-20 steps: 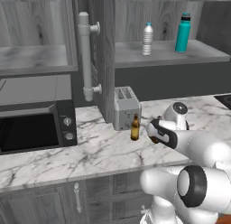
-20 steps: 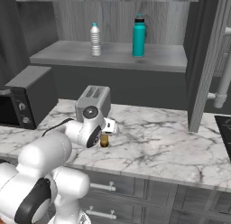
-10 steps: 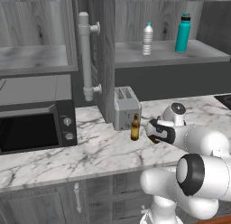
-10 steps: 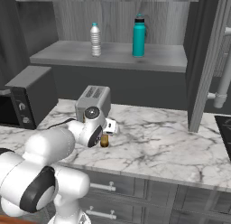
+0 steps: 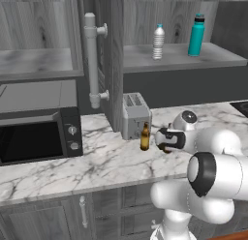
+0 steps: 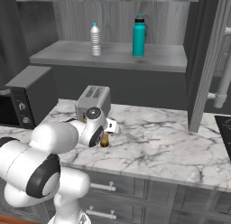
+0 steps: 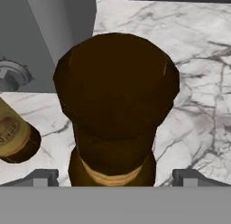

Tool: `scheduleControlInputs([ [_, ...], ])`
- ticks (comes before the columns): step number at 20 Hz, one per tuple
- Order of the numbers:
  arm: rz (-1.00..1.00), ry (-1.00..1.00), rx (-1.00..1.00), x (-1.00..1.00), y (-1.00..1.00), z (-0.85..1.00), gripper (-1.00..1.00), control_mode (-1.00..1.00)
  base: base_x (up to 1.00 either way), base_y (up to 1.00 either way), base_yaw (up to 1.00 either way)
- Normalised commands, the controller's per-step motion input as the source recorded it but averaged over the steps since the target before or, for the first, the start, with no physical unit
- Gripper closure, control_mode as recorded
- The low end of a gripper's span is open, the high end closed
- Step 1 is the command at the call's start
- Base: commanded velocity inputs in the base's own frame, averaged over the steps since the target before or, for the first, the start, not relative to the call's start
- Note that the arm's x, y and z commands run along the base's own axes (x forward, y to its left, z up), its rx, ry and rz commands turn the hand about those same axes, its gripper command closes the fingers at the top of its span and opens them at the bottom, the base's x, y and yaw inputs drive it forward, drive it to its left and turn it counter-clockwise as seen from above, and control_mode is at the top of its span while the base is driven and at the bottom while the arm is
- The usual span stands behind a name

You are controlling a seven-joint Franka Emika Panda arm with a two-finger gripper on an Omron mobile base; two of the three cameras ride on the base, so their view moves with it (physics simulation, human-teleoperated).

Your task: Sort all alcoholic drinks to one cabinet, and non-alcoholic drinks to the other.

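— Tool [image 7: 116, 175] state?
— Released, jaws spread wide, poised at a slant around the near beer bottle [image 7: 116, 105], one fingertip [image 7: 43, 177] to either side of its shoulder, gripping nothing.

— And that bottle, where on the table?
— Upright on the marble table [image 5: 97, 161], out in front of the toaster [image 5: 134, 115]. From the right base camera, just a sliver of amber under the white wrist.

— Anything crowding it?
— Second beer bottle [image 5: 145, 136] just beside, also upright, close to the toaster's front. Apart from the near one, though with only a narrow gap.

— Edges worth minding?
— Open cabinet door [image 5: 114, 65], seen edge-on, just left of the toaster, with its pale bar handle [image 5: 92, 60] facing the microwave [image 5: 38, 135]. Another open door [image 6: 205, 60] well off to the right. Table's front edge on the robot's side of both bottles.

— Free room?
— Plenty of open marble to the right of the bottles.

— Up above?
— Right cabinet shelf [image 5: 179, 62] carrying the water bottle [image 5: 158, 42] and the teal flask [image 5: 196, 36], standing well apart. Left cabinet shelf [image 5: 34, 65] above the microwave.
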Motion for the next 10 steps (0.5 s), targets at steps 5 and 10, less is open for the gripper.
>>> scheduleControlInputs([
  [5, 0.00, 0.00, 0.00, 0.13, 0.00, -0.11, -1.00, -1.00, 0.00, 0.00, 0.00],
  [10, 0.00, 0.01, 0.00, 0.11, 0.00, -0.09, 1.00, -1.00, 0.00, 0.00, 0.00],
])
